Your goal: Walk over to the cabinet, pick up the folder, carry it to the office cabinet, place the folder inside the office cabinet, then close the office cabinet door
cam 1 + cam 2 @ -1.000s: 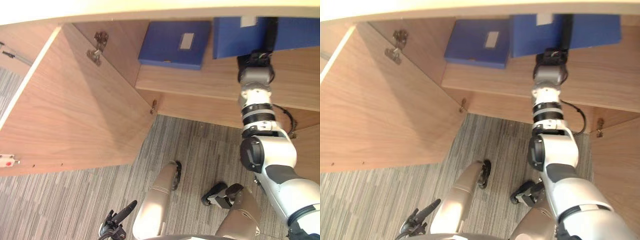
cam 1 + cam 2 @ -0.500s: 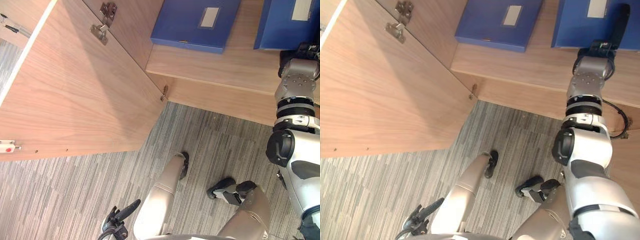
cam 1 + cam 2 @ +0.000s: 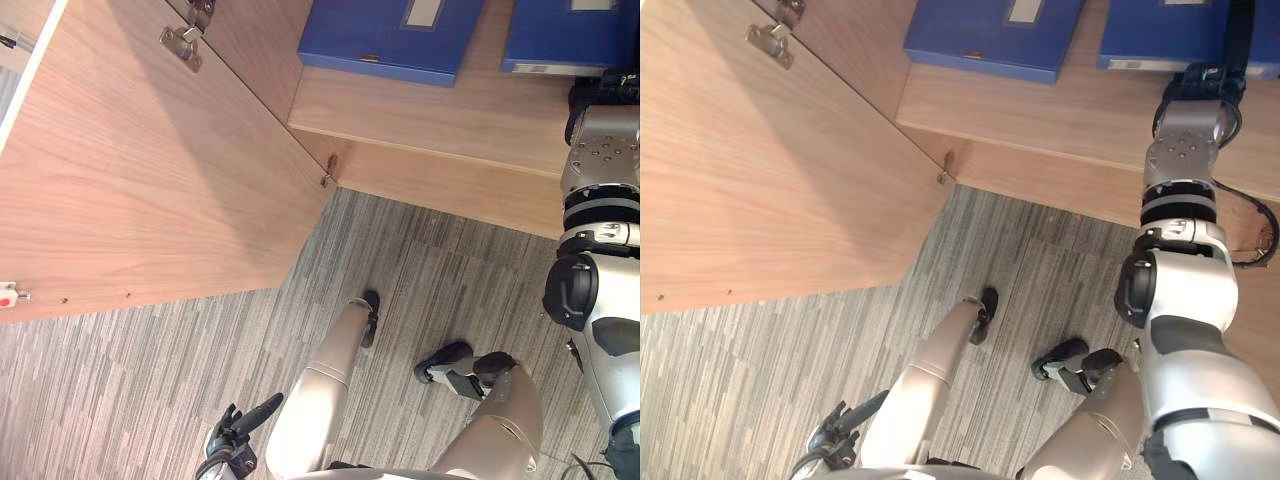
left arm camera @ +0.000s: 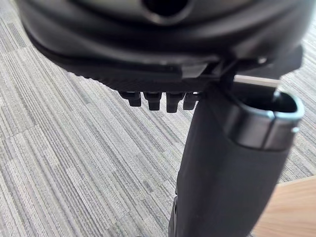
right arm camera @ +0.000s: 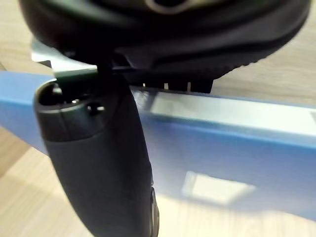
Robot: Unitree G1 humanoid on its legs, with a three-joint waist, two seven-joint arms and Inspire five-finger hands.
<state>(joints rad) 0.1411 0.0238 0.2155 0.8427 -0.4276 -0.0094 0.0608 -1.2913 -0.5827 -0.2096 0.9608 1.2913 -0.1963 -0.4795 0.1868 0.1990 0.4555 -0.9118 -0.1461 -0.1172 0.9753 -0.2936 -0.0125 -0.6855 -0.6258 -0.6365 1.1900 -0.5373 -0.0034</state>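
Note:
Two blue folders lie flat on the cabinet's wooden shelf (image 3: pixel 430 110). One folder (image 3: pixel 390 35) is to the left and the other folder (image 3: pixel 1160 30) to the right. My right hand (image 3: pixel 1205 80) reaches to the front edge of the right folder, with a straight dark finger (image 3: pixel 1240 30) lying over its top. The right wrist view shows that folder's blue edge and white label (image 5: pixel 237 158) just past the thumb (image 5: pixel 103 163). My left hand (image 3: pixel 235 445) hangs low at my side over the carpet, fingers relaxed and holding nothing.
The cabinet's wooden door (image 3: pixel 150 180) stands wide open on the left, with a metal hinge (image 3: pixel 182 45) near its top. Grey striped carpet (image 3: pixel 180 380) covers the floor in front of the shelf.
The whole picture has shifted, so the camera moved and the shelf and folders now sit higher in view. My right hand stays at the right folder. The left hand has not moved.

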